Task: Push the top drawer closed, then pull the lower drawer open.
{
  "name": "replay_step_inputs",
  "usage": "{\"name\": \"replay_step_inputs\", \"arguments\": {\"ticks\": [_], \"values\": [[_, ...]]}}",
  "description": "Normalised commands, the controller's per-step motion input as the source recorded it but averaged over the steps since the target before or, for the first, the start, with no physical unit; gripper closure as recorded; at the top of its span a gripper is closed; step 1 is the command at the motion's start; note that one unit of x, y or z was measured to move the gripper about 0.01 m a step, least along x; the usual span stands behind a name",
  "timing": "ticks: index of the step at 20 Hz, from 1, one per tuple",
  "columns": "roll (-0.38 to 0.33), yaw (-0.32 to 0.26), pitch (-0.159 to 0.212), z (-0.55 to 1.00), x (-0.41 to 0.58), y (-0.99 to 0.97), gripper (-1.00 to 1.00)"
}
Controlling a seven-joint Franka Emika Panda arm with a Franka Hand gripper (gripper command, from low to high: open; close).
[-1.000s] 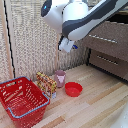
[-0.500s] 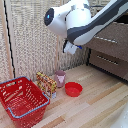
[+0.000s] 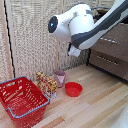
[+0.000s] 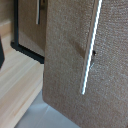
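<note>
My arm [image 3: 87, 27]: it hung high in front of the cabinet [image 3: 117, 50], crossing the exterior view from 1–2 o'clock toward its middle.
My gripper: neither view showed the fingers, so I could not tell whether it was released or clenched.
Top drawer [image 3: 114, 44]: it sat at 3 o'clock in the exterior view, partly behind my arm; the wrist view had a brown front [image 4: 75, 60] filling most of the picture with its silver bar handle [image 4: 91, 47] running across it. I judged this to be the top drawer.
Lower drawer [image 3: 107, 62]: it lay just below the top one, handle visible.
Floor items: a red basket [image 3: 22, 100], a snack packet [image 3: 46, 83], a pink cup [image 3: 60, 78] and a red bowl [image 3: 73, 89] sat at 7 to 6 o'clock, well apart from the cabinet.
Risk, push: an off-centre contact could have twisted the drawer and jammed it.
Risk, handle: I could have struck the thin bar and slid off it.
Risk, blind spot: with my fingers unseen, I might have misjudged the contact point.
</note>
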Motion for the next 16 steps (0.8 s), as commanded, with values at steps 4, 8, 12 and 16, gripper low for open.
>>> {"name": "replay_step_inputs", "arguments": {"ticks": [4, 8, 12, 16], "values": [[-0.176, 0.067, -0.018, -0.07, 0.004, -0.35, -1.0], [-0.189, 0.049, -0.068, 0.0, 0.0, -0.37, -1.0], [-0.175, 0.032, -0.092, 0.01, 0.0, -0.42, -1.0], [-0.164, 0.029, -0.091, 0.01, 0.0, -0.47, -1.0]]}}
